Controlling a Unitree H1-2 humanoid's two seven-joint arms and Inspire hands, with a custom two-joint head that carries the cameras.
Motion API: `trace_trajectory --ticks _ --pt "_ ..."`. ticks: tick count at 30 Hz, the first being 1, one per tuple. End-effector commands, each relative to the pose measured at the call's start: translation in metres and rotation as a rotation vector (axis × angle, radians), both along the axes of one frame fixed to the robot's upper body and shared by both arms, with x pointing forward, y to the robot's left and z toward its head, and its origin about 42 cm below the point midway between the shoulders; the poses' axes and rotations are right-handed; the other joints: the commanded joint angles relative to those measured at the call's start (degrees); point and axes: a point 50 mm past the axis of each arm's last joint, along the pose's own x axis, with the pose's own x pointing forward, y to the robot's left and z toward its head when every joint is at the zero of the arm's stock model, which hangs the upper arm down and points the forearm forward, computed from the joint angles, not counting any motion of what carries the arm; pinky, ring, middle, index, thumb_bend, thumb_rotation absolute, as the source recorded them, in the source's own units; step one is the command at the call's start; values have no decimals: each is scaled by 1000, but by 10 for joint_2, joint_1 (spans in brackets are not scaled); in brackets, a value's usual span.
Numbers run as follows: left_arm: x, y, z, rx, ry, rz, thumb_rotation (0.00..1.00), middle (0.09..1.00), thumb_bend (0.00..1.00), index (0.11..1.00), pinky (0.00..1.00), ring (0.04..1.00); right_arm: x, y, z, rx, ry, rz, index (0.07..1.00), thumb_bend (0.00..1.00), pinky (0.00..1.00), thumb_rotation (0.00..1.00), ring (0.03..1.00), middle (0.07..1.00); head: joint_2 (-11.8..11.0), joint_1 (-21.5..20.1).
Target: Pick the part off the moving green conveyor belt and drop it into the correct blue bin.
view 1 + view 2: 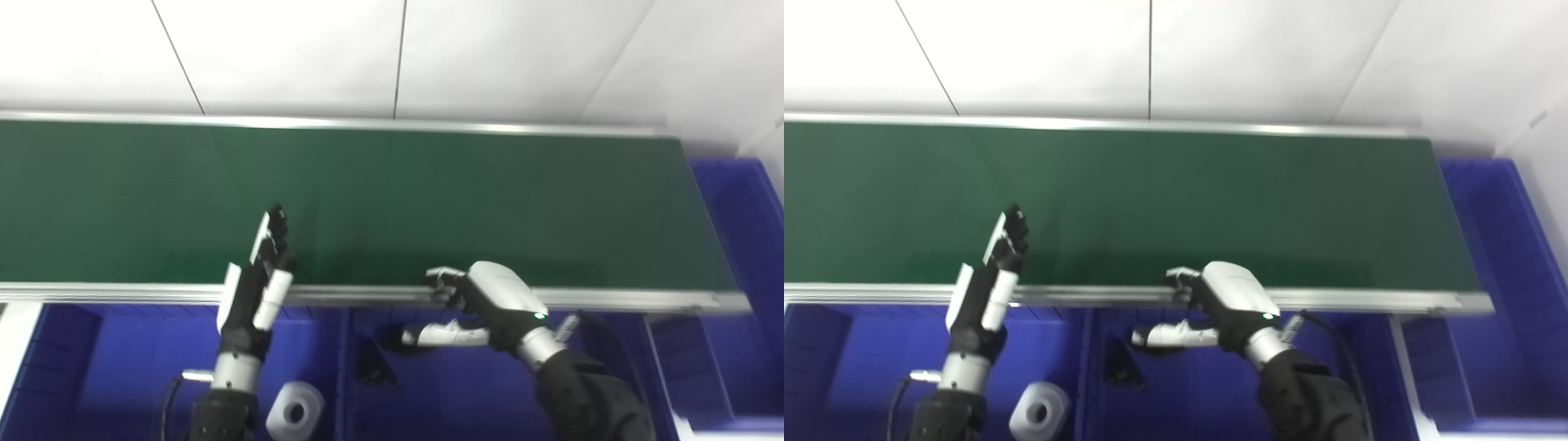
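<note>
Green conveyor belt (429, 202): one, long, dark green, bare surface, silver rails on near and far edges; runs from the left edge of the view and ends short of the right edge.

Blue bins: at least three visible. Left bin (122, 367) and middle bin (453, 392) sit side by side below the near rail, split by a blue wall. A third bin (747, 245) stands at the belt's right end.

Left hand (260, 275): fingers straight and together, pointing up over the near rail onto the belt edge. Flat, holding nothing.

Right hand (484, 306): back of hand up, fingers curled down at the near rail, thumb stretched out to the left over the middle bin. Nothing seen in its grasp; whether the curled fingers pinch anything cannot be told.

Parts: three seen, all already in bins. One white ring-shaped part (296, 411), thick, round, with a centre hole, lies in the left bin near the dividing wall. One dark angular part (373, 367), blurred, shape unclear, lies in the middle bin, beneath the right thumb. One dark oval part lies there too, by the thumb tip.
</note>
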Motion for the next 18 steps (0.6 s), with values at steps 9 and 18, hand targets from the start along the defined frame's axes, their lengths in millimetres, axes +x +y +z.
trace_trajectory --ticks 9,18 --pt "-5 7 11 23 -48 -28 946 1000 715 1000 969 989 1 0 -30 585 -215 -403 933 853 809 1000 859 913 18 4" --pt "-11 10 1 37 -66 -18 977 1000 824 1000 1000 1000 -11 11 -53 638 -251 -379 1000 851 910 1000 934 989 -11 27"
